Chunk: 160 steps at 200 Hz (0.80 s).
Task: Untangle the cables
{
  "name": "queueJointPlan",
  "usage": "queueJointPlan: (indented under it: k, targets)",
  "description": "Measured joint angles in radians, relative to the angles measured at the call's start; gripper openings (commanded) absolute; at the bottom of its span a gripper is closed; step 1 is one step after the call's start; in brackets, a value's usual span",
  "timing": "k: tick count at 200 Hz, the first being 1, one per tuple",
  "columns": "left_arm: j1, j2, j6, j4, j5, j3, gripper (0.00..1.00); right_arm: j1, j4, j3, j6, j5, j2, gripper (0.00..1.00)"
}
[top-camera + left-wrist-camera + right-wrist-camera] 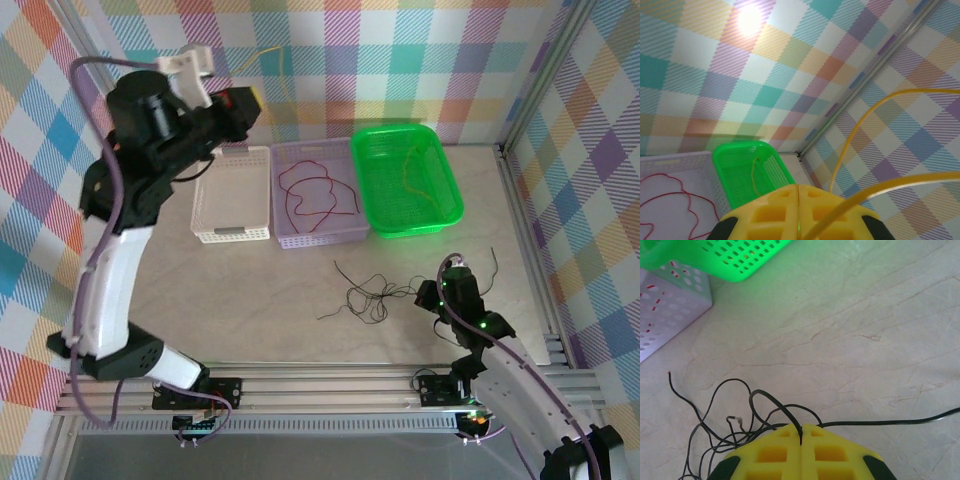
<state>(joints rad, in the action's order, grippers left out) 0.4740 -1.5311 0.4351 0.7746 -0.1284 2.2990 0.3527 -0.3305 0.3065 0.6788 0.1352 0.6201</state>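
Judging progress at roughly midway: a red cable is lying in the lavender basket and an orange cable in the green basket, while the black cables are sitting knotted on the table. The left gripper, raised high, is pinching a yellow cable; the right gripper is clamping shut on a black strand.

We've got our left arm reared way up, left gripper clamped tight; right arm's folded down low, right gripper clamped tight as well.
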Motion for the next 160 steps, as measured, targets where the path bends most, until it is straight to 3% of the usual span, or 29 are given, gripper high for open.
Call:
queueJointPlan:
  k: [83, 160]
  targets:
    - [0.000, -0.380, 0.121, -0.163, -0.108, 0.335, 0.00, 0.000, -0.001, -0.014, -0.033, -0.043, -0.075, 0.00]
    - [0.026, -0.543, 0.200, -0.422, -0.122, 0.350, 0.00, 0.000, 0.000, -0.018, -0.045, -0.111, -0.078, 0.00]
